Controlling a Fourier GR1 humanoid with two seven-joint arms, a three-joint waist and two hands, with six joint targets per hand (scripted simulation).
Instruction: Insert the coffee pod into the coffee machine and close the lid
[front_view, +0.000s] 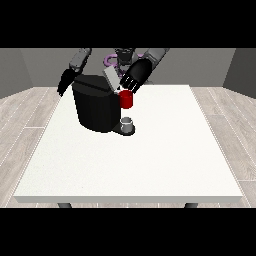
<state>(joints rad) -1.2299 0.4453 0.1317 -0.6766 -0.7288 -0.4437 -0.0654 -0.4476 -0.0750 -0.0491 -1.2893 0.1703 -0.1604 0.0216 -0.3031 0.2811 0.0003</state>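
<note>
Hand at the view's right (136, 74) spread, hovering upper centre just to the right of the raised lid (111, 79) of the coffee machine (96, 107); nearer than the other hand (65, 82), fingers unclear.

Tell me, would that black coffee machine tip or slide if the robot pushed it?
Probably neither, easily. The machine looks squat and broad, resting flat on the table, so it seems unlikely to tip. Its bulk suggests it is fairly heavy, so a light push may not slide it. The raised lid, near the hand at the view's right, looks likelier to swing.
</note>
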